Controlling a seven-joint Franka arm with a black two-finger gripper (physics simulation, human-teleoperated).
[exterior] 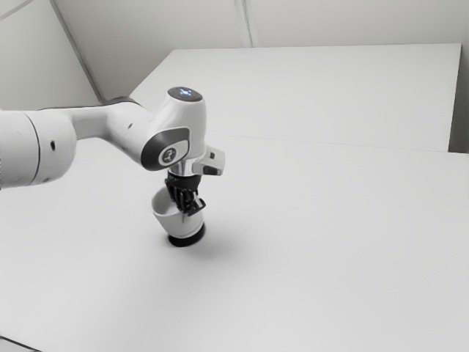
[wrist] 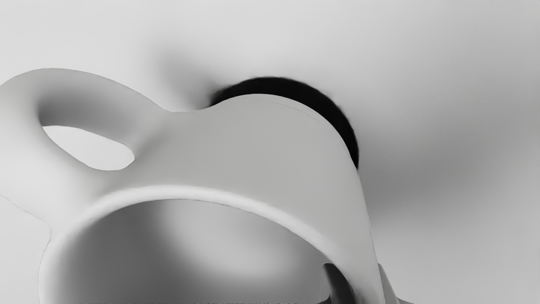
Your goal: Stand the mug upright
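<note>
My jaws (exterior: 191,210) grip the smooth white mug (exterior: 170,222) by its wall. Its round mouth tilts toward the exterior view's left, above a black disc (exterior: 187,239).

The tabletop (exterior: 315,257) was pale, smooth and plain, its surface a light grey. On it was a round black patch (exterior: 187,240) under the foot of the tilted mug (exterior: 173,223); whether disc or shade could not be told. Softer grey shadow spread beside it.
</note>
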